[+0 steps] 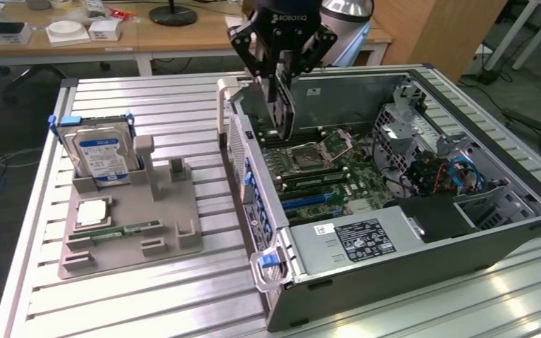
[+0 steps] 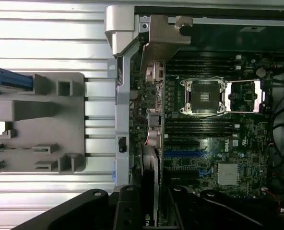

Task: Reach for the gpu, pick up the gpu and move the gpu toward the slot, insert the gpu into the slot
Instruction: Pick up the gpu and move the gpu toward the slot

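Gripper [image 1: 277, 70] clamped on gpu [image 1: 281, 109]; card hangs upright, edge-down, above open case [image 1: 421, 274], close to case rear wall, above motherboard [image 1: 346, 176]. Advice: card plumb, bracket square to case rear wall, edge lined over blue slots [image 1: 306, 203], slow straight descent

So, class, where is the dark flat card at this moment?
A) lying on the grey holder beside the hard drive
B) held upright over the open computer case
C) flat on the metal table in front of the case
B: the gripper is closed on the card, which hangs upright over the open computer case.
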Robot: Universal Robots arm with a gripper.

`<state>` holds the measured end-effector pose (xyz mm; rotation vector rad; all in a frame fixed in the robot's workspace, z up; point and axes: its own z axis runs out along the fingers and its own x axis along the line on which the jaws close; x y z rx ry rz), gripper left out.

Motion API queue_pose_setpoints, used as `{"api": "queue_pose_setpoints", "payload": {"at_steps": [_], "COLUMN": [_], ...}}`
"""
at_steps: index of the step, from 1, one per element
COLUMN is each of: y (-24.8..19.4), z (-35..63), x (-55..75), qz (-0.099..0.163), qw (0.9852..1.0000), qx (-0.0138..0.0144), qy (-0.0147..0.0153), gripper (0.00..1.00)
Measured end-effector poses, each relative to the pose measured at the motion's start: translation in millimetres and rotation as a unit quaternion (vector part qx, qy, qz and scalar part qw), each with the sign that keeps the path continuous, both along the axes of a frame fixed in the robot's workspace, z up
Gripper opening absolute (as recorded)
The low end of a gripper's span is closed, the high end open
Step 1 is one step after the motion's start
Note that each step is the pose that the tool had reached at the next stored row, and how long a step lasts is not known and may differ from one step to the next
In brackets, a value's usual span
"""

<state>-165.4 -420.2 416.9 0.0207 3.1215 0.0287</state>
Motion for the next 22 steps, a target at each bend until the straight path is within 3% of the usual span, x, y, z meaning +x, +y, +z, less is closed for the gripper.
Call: {"api": "queue_pose_setpoints", "payload": {"at_steps": [14, 22], "y": [0.0, 0.0], "z": [-1.0, -1.1], "x": [32.5, 58.1], "qz": [0.000, 0.000], "qw": [1.0000, 1.0000], "qx": [0.0000, 0.0001], "qy": [0.0000, 0.0000], "gripper": [0.26, 0.26]}}
